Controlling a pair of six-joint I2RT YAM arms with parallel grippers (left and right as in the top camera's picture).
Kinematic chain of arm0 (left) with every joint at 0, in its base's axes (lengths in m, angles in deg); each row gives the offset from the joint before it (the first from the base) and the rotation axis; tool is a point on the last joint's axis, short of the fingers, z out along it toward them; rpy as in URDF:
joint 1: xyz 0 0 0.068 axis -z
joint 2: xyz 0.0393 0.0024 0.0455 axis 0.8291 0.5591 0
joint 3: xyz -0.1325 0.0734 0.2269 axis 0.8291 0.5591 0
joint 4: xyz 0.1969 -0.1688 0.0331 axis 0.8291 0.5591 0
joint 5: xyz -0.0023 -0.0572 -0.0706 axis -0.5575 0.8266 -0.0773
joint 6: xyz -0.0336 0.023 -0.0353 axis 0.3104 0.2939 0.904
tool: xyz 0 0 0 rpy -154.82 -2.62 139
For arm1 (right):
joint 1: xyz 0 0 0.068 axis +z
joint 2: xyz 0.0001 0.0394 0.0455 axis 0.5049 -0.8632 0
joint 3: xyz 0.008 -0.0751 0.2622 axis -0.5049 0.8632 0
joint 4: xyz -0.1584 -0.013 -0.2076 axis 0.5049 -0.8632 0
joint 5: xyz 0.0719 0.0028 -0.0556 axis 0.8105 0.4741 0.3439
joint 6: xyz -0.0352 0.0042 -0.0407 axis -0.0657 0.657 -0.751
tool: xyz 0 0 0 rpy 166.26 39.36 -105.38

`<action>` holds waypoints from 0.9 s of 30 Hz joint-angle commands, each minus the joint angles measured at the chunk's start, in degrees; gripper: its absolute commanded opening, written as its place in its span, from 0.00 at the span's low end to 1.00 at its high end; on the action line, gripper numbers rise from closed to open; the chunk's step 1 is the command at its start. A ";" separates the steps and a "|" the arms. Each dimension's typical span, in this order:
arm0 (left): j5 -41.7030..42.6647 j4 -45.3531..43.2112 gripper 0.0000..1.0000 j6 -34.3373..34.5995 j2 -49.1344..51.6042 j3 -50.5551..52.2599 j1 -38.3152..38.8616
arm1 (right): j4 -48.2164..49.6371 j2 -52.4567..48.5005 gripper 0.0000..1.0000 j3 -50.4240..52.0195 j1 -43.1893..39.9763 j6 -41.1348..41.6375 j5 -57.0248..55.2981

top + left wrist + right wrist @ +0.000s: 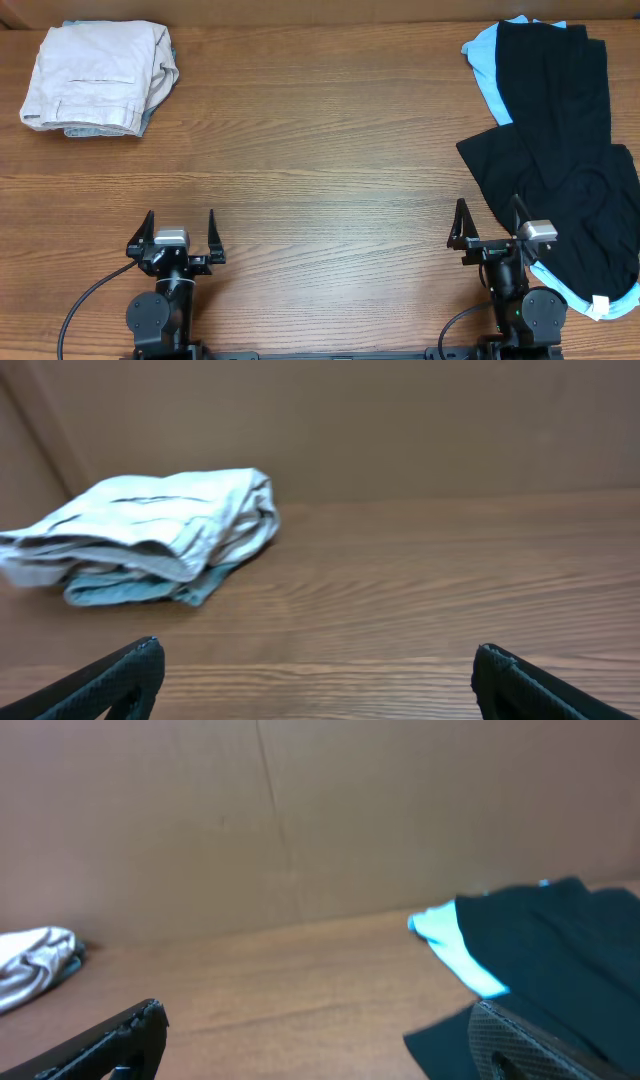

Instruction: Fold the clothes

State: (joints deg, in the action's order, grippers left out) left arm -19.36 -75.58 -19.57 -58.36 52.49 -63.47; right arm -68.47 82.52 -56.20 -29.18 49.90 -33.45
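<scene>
Lying beside right jaws, black T-shirt (560, 130), edge under outer finger (519, 212); left jaws, right jaws spread, empty.

You're looking at a wooden table (320, 150), brown and grained, with a smooth, faintly satin finish. The black T-shirt (560, 140) is soft matt cloth, and the light blue T-shirt (487, 60) is thin cloth too. The beige trousers (100, 75) are a sturdier, creased fabric. The left gripper (180, 218) and right gripper (488, 207) have matt black fingers (120, 675), plastic by the look. The wall (300, 820) is dull brown board.
</scene>
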 commanded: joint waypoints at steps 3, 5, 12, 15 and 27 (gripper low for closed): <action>9.60 -2.71 1.00 5.11 -0.66 -0.22 0.37 | 1.68 0.57 1.00 -1.51 -0.26 -0.04 0.46; 9.60 -2.23 1.00 6.05 -0.63 -1.27 0.37 | 1.38 0.57 1.00 -3.02 -0.26 -0.46 0.42; 13.57 0.04 1.00 5.97 3.63 -11.87 0.37 | -7.10 -0.96 1.00 -14.84 -0.26 -1.01 -0.37; 14.32 2.78 1.00 5.79 9.77 -17.86 0.37 | -10.86 -4.85 1.00 -21.27 -0.26 -3.80 -0.39; 16.52 32.11 1.00 4.22 49.77 -58.99 0.37 | -39.50 -45.42 1.00 -60.33 -0.26 -4.92 2.71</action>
State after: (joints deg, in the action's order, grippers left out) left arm -3.88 -48.61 -15.07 -15.52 2.96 -63.47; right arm -103.33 46.58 -107.30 -29.18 45.40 -32.35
